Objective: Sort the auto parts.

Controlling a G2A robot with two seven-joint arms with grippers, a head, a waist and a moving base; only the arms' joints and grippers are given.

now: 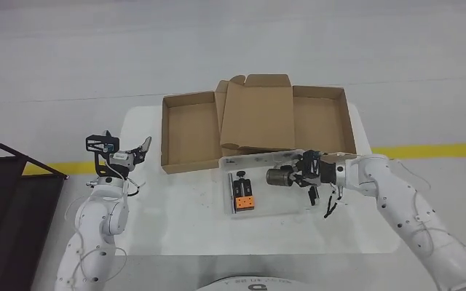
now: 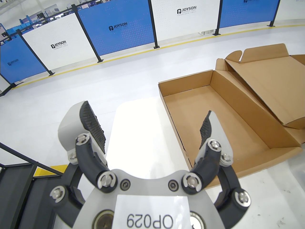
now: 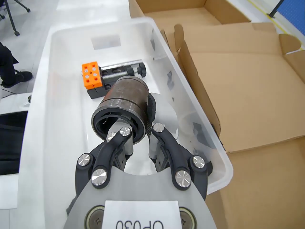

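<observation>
While over bin, right gripper clamps bearing | left gripper — spread

Likely a factory hall, judging by blue-and-white partition panels and a yellow floor line.

The cardboard box is coloured plain brown. The bin is see-through and whitish. The round part is dark grey. The block is bright orange and dotted with small silver spots. The table is white. A yellow line is painted at the right edge of the frame.
</observation>
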